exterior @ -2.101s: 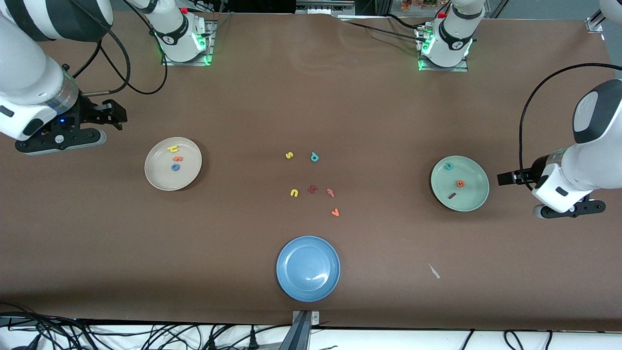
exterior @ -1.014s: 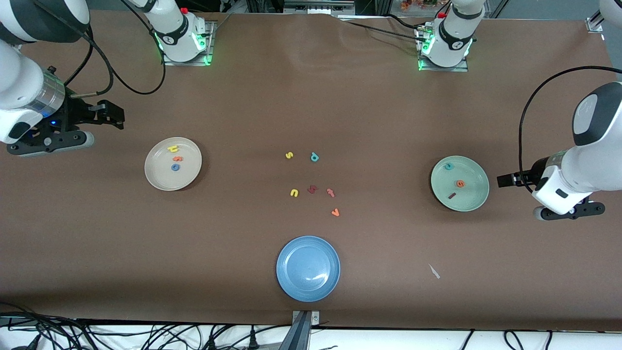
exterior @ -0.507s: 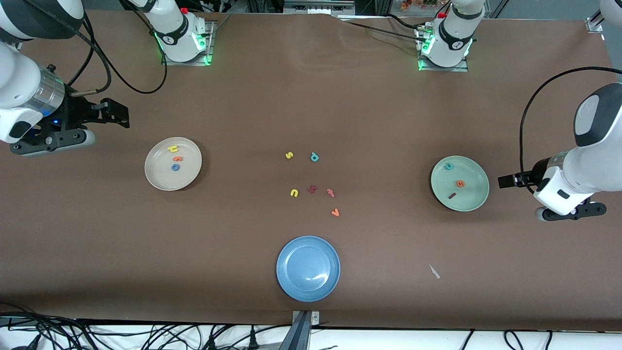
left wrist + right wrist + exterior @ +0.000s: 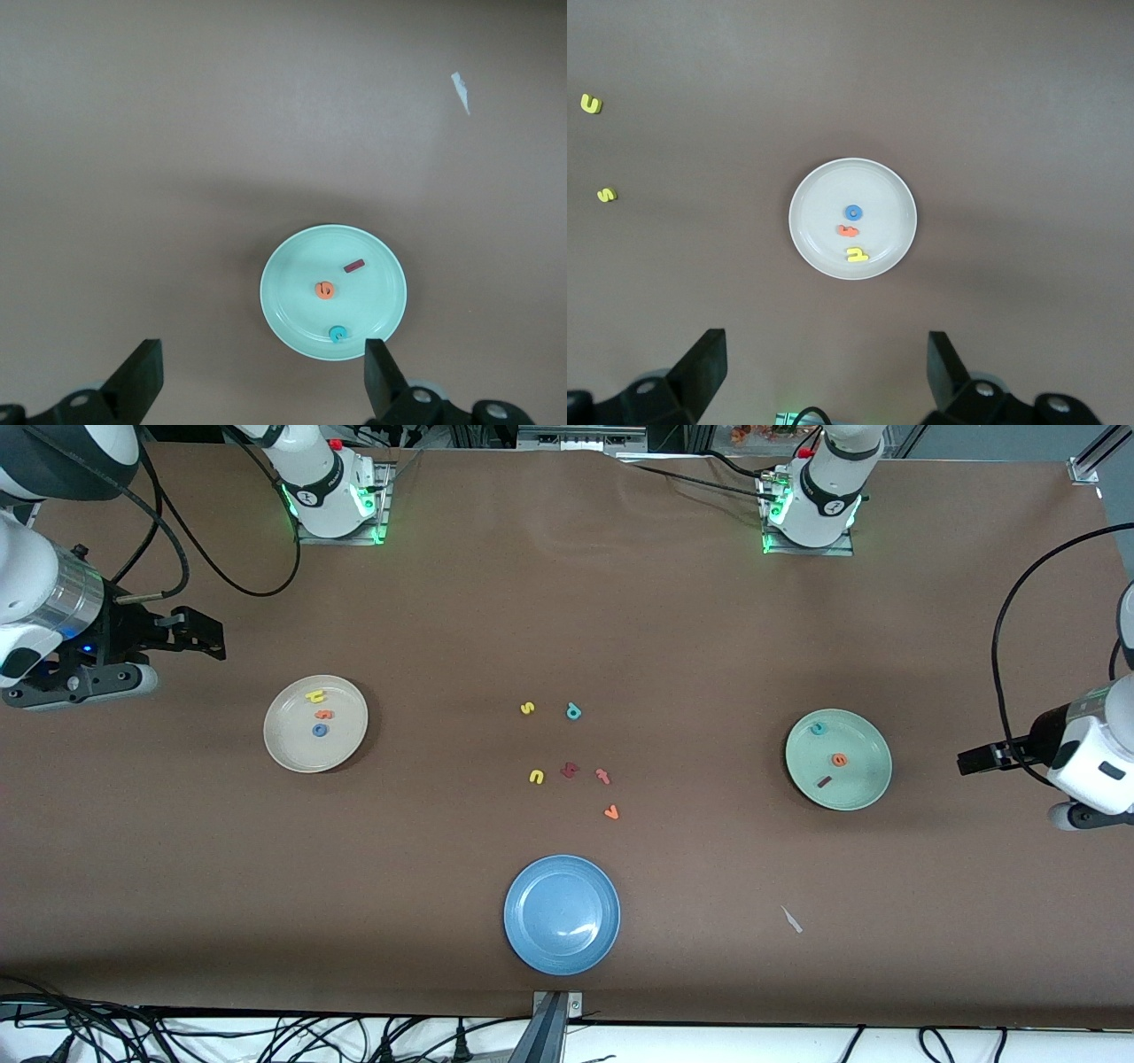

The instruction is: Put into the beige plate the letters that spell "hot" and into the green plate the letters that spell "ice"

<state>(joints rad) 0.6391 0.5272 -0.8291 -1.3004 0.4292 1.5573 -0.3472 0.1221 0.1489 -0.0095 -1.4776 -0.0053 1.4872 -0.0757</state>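
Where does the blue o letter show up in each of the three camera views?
Front view: blue o in the beige plate, nearest the camera of its three letters.
Left wrist view: not in it.
Right wrist view: blue o in the same plate.
Shared landmark: the orange t beside it.

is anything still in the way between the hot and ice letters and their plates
Nothing visible does. The h, t and o lie in the beige plate; the c, e and i lie in the green plate.
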